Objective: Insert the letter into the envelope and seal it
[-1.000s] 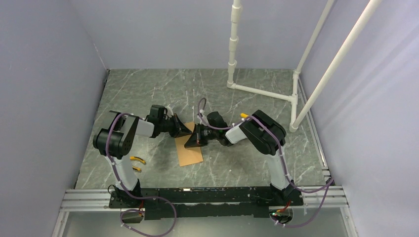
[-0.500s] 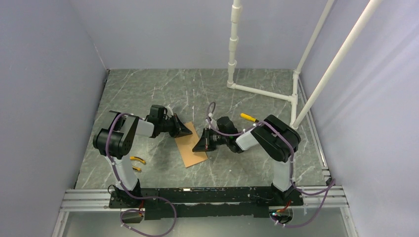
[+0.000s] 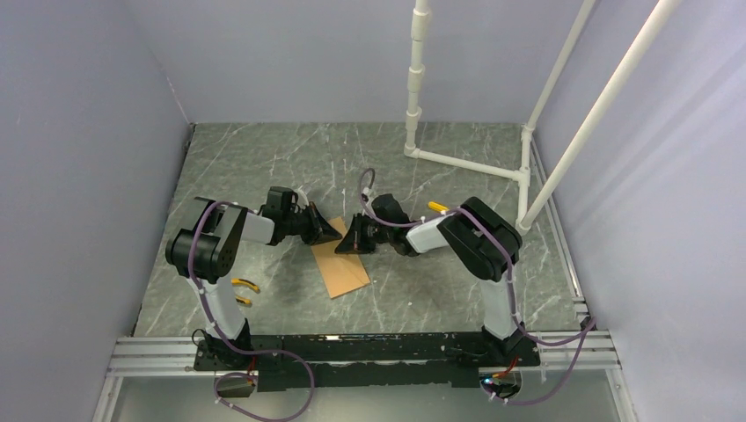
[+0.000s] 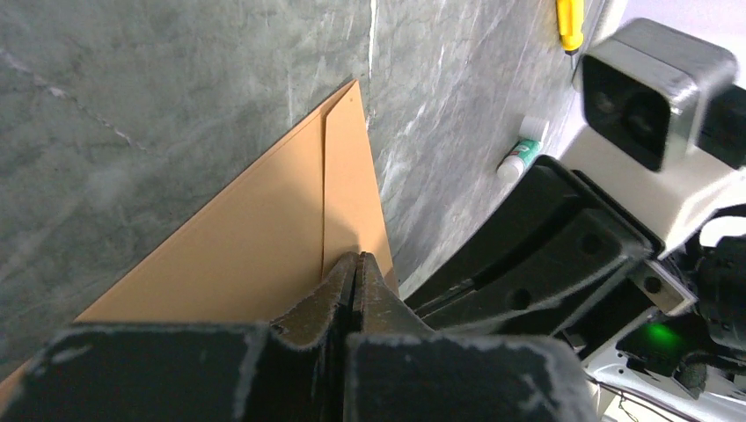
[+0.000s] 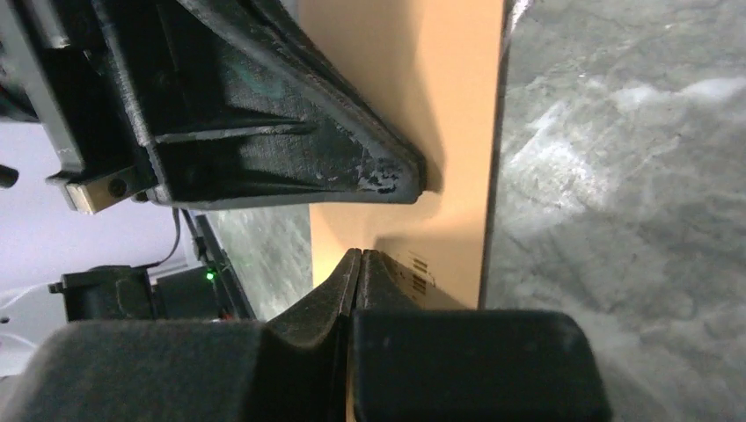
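The brown envelope (image 3: 345, 271) lies flat on the marble table between the two arms. It also shows in the left wrist view (image 4: 264, 229), with a straight fold line, and in the right wrist view (image 5: 431, 97). My left gripper (image 3: 335, 234) is shut, and its tips (image 4: 356, 258) rest on the envelope's far end. My right gripper (image 3: 349, 244) is shut too, and its tips (image 5: 361, 254) press on the same end, close beside the left fingers (image 5: 290, 149). No paper shows between either pair of jaws. The letter does not show as a separate sheet.
A white glue stick (image 4: 519, 158) and a yellow screwdriver (image 4: 570, 19) lie beyond the envelope. The screwdriver also shows in the top view (image 3: 438, 207). Two yellow pieces (image 3: 245, 285) lie near the left arm's base. A white pipe frame (image 3: 466, 164) stands at the back right.
My right gripper has moved from the envelope's right edge up and left to its far end, next to the left gripper. The envelope turned slightly a second ago and has lain still since.
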Available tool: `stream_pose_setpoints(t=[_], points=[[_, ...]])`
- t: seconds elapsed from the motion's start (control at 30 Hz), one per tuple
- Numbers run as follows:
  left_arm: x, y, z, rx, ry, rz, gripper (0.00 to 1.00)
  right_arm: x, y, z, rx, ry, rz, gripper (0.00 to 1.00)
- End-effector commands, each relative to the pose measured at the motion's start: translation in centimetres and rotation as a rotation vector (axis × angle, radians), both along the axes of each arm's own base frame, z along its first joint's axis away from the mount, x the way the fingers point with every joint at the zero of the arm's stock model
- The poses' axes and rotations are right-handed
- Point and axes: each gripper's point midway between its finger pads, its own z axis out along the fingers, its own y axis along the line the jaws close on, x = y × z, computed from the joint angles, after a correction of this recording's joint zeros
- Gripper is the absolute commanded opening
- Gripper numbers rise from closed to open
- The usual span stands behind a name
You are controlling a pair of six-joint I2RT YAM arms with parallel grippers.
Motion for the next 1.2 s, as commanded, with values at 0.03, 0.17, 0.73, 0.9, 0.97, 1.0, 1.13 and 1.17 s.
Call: stream_pose_setpoints(t=[0.03, 0.17, 0.73, 0.9, 0.97, 1.0, 1.13, 1.17], points=[[-5.2, 4.4, -8.0, 0.270, 0.229, 0.043, 0.02, 0.7, 0.0, -2.2, -0.072, 0.028, -0.008, 0.00], [-5.2, 4.4, -8.2, 0.271, 0.233, 0.044, 0.02, -1.1, -1.3, -4.2, -0.122, 0.096, 0.013, 0.00], [-4.7, 4.5, -7.9, 0.286, 0.227, 0.040, 0.02, -8.3, -8.3, -5.7, -0.269, 0.146, 0.078, 0.00], [-4.3, 4.4, -7.4, 0.286, 0.215, 0.034, 0.02, -6.2, -7.2, -3.6, -0.260, 0.066, 0.058, 0.00], [-4.1, 4.3, -7.1, 0.280, 0.209, 0.029, 0.02, -4.9, -6.1, -1.9, -0.222, 0.013, 0.055, 0.00], [-4.1, 4.2, -6.8, 0.274, 0.204, 0.025, 0.02, -4.3, -5.5, -0.9, -0.200, -0.016, 0.052, 0.00], [-3.3, 3.1, -4.0, 0.206, 0.153, -0.004, 0.03, -1.9, -4.0, 3.1, -0.200, -0.190, 0.009, 0.02], [-2.9, 2.7, -2.7, 0.177, 0.127, -0.012, 0.03, -1.5, -3.9, 4.1, -0.212, -0.239, -0.005, 0.02]])
